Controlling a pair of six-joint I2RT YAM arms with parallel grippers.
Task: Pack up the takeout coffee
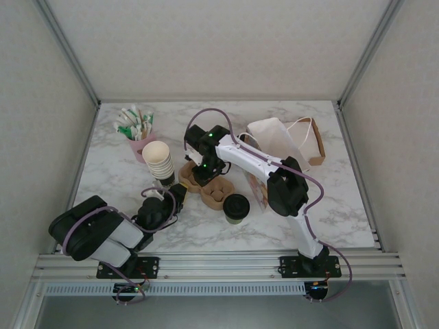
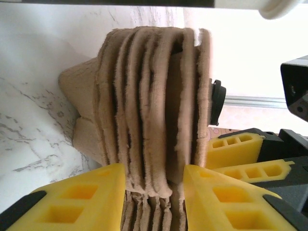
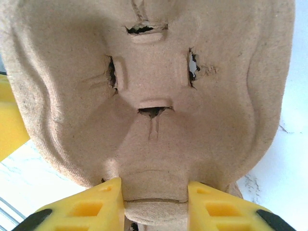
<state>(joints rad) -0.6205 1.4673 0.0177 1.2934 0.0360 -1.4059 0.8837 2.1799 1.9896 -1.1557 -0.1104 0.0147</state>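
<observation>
At centre frame, left gripper (image 2: 154,179) and right gripper (image 3: 155,193) clamp the ragged rims of the fibrous pulp carrier stack (image 1: 210,189).

Item – coffee cup (image 1: 236,208), quantity one by my count.

Build: small paper cup with dark olive-green sides, capped by a round black plastic lid (image 1: 236,203). The lid sits flat and level across the top, closed. I can read no print or label on it from overhead.

Pose: upright on its base.

Position: on the marble table (image 1: 123,185), in the middle of its width and towards my near edge. It stands just right of the brown pulp carriers (image 1: 214,195) – whether it touches them I cannot tell – and just left of the near end of the white paper bag (image 1: 273,139).
</observation>
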